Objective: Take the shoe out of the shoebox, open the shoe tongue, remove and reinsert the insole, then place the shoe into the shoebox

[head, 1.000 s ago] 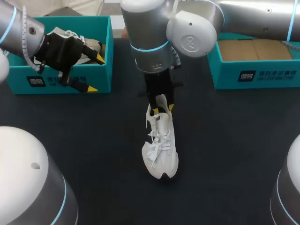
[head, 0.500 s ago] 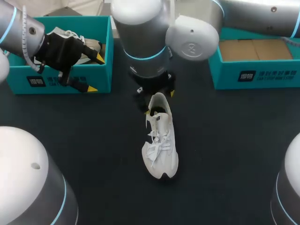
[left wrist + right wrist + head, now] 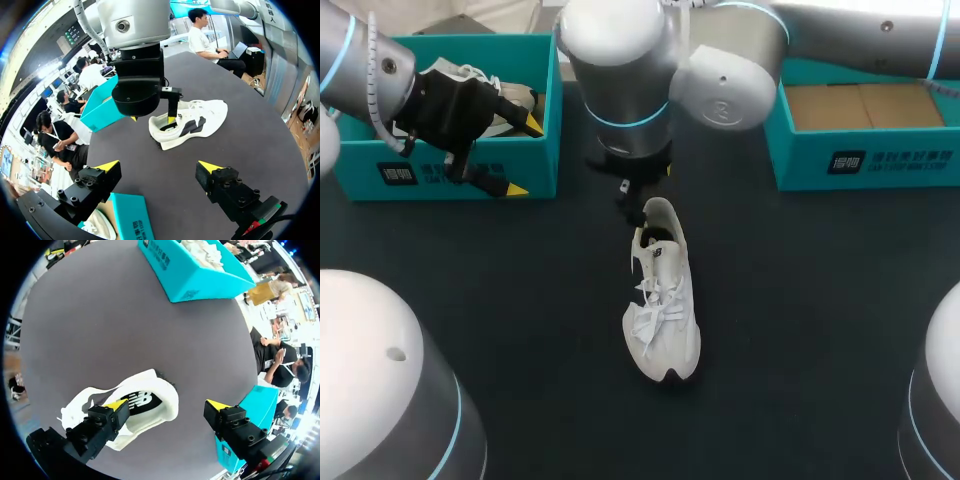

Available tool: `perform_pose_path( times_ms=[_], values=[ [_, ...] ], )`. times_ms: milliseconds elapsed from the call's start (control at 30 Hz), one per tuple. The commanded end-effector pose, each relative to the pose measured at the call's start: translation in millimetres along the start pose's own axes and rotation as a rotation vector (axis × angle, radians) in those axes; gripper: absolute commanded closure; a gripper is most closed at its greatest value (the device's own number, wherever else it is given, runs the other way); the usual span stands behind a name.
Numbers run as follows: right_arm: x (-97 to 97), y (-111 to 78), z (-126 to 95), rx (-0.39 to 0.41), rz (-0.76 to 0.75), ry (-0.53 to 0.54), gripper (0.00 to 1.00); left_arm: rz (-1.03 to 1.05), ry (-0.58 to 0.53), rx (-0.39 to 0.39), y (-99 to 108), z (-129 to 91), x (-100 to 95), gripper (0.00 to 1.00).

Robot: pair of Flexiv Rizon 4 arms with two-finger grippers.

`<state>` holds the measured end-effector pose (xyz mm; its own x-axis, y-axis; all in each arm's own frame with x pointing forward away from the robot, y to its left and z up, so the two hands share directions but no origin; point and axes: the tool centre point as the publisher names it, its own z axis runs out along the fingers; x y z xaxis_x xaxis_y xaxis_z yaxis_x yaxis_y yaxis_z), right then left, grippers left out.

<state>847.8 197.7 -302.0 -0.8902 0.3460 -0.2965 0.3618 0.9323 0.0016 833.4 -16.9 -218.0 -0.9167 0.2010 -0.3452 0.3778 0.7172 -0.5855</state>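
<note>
Right wrist view, shoe [image 3: 145, 407] beneath spread fingers [image 3: 116, 404]

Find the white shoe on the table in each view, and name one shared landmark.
Head view: shoe mid-table, heel by right gripper.
Left wrist view: shoe ahead of left gripper.
Right wrist view: shoe under right gripper.
Shared landmark: teal box holding another shoe.

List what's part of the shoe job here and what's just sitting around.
Job: white shoe on the table; its dark insole; empty right shoebox, probably its box; right gripper, open by the heel.
Idle: left shoebox; second shoe inside it; left gripper, open.
</note>
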Motion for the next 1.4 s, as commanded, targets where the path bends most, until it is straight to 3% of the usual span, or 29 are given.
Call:
perform_pose_path(
  times_ms=[33,300,567,867,900,933,1067,1233,1400],
  values=[
    [-5.6,-0.9,15.5,-0.064,-0.402,-0.02,0.0,0.001,0.0,-0.003,-0.2,0.2,0.6,0.0],
    [-12.6,-4.9,35.5,-0.073,-0.445,-0.002,0.0,0.001,0.0,-0.003,-0.2,0.2,0.6,0.0],
    [-11.4,3.5,55.7,-0.071,-0.408,0.029,0.16,0.001,0.0,-0.003,-0.2,0.2,0.6,0.0],
    [-13.0,7.0,60.4,-0.013,-0.391,0.013,0.23,0.001,0.0,-0.003,-0.2,0.2,0.6,0.0],
    [-12.0,6.7,62.7,0.007,-0.403,0.012,0.31,0.001,0.0,-0.003,-0.2,0.2,0.6,0.0],
    [-10.9,6.3,64.1,0.019,-0.408,0.018,0.52,0.001,0.0,-0.003,-0.2,0.2,0.6,0.0],
    [-6.7,3.1,69.0,0.043,-0.405,0.025,0.98,0.001,0.0,-0.003,-0.2,0.2,0.6,0.0],
    [-3.2,-2.0,75.6,0.086,-0.352,-0.003,1.0,0.001,0.0,-0.003,-0.2,0.2,0.6,0.0],
    [-9.8,-12.1,57.5,0.124,-0.299,-0.03,1.0,0.001,0.0,-0.003,-0.2,0.2,0.6,0.0]
  ],
)
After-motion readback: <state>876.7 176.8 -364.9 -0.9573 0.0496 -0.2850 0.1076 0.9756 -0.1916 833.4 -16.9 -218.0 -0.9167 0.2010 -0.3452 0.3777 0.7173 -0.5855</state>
